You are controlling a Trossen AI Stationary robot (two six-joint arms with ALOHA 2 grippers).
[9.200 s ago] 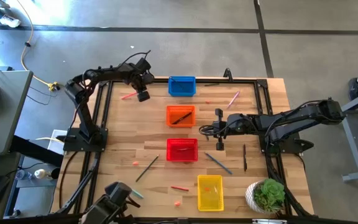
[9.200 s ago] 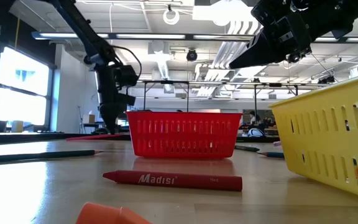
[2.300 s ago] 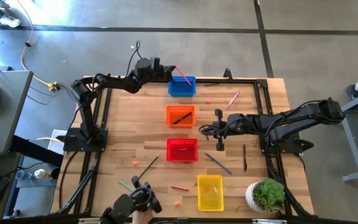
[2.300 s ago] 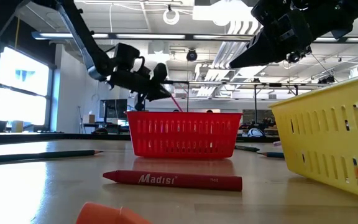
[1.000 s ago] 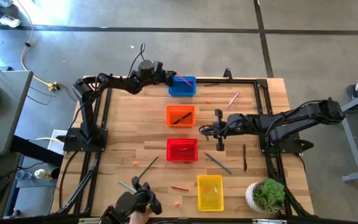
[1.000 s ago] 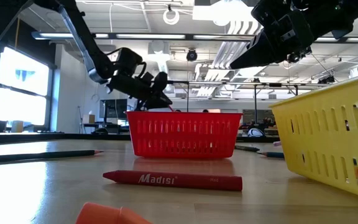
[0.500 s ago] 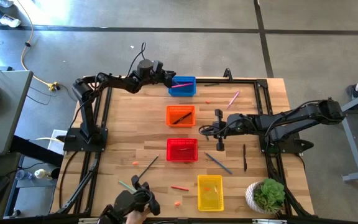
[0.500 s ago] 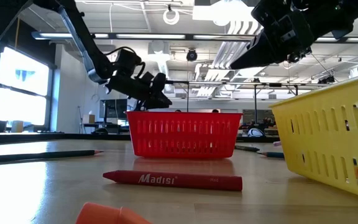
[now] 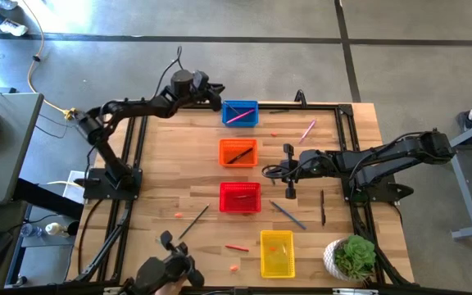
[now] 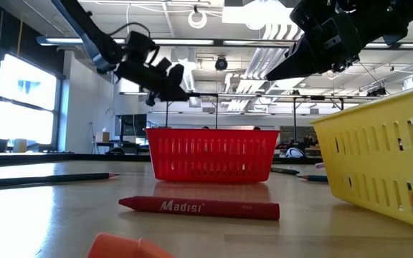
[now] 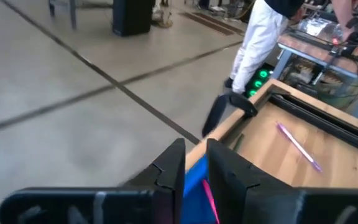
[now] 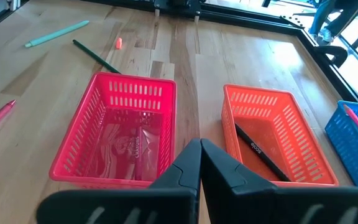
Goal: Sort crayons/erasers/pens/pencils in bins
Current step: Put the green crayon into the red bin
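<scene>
The left arm reaches from its base at the left edge across to the far side of the tabletop, its forearm raised and stretched almost level. The left hand (image 9: 217,102) hangs in the air near the far edge, its two dark fingers (image 11: 173,168) standing a narrow gap apart with nothing between them. The right arm is held raised, extended from the right edge toward the middle of the tabletop. The right hand (image 9: 289,191) points mostly forward, slanting a little down, fingers (image 12: 185,168) pressed together, empty.
</scene>
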